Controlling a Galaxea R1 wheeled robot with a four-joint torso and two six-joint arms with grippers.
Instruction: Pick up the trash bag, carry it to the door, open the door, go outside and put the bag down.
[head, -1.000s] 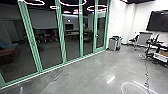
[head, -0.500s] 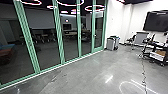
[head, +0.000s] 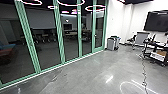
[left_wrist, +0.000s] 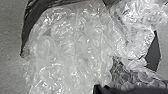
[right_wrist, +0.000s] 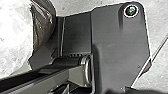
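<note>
trash bag (left_wrist: 33, 21) with clear bubble wrap (left_wrist: 72, 47) is close by my left wrist; whether my grippers are apart or clamped, i can't tell. grey bin (head: 111, 44), just right of centre in the head view.

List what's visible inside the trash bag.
Crumpled clear plastic shows within the bag's dark film, some with rounded cells like bubble wrap. Anything deeper is covered by that top layer, so can't tell.
</note>
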